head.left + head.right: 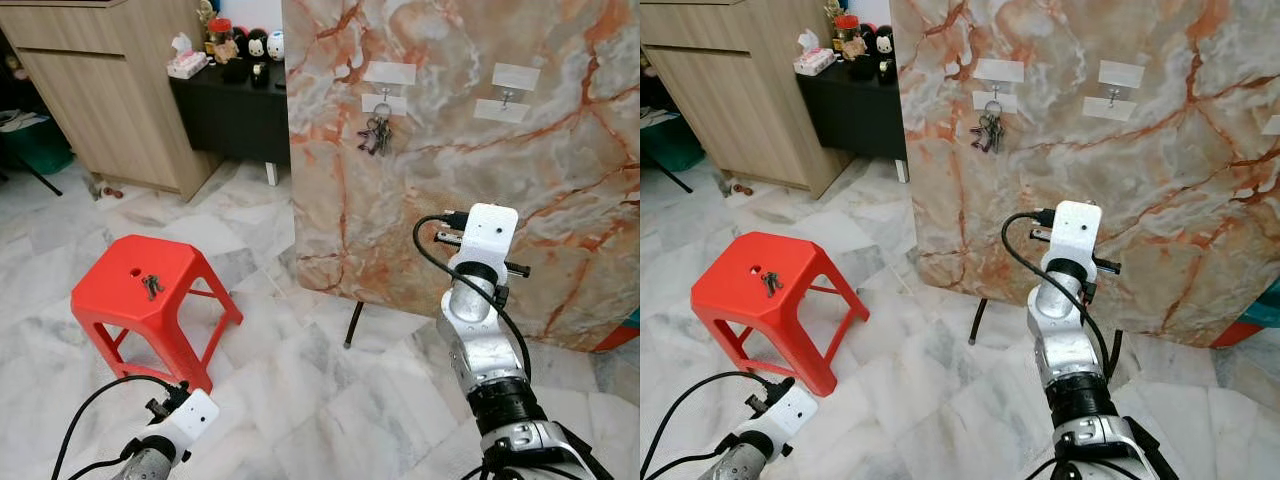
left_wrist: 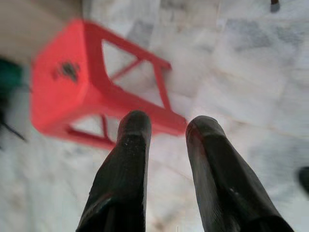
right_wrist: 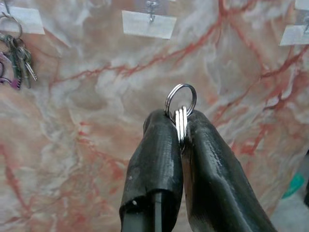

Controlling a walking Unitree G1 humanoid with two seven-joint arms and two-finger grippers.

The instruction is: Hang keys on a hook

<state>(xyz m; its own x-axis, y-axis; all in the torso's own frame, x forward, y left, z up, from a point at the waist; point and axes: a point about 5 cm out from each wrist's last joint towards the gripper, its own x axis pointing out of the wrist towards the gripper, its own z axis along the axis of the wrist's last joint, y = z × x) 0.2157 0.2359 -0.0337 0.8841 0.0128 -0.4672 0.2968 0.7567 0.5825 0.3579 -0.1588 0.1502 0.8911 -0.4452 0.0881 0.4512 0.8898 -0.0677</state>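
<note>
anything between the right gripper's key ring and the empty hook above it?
Nothing: in the right wrist view, bare marble panel lies between the key ring, pinched in the right gripper, and the empty hook.

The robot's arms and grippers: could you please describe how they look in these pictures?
Both arms are silver metal. The right arm has a black collar and a white wrist housing with a looping black cable. The left arm carries a similar white housing and black cable. Each gripper has two long, glossy black fingers.

Board: marble slab (image 1: 480,190) standing upright, at least three hooks (image 1: 507,98) on it
Hung: key bunch (image 1: 377,132) on the left hook
Stool: red stool (image 1: 150,300), keys (image 1: 152,286) lying on top
Right arm: raised before the slab
</note>
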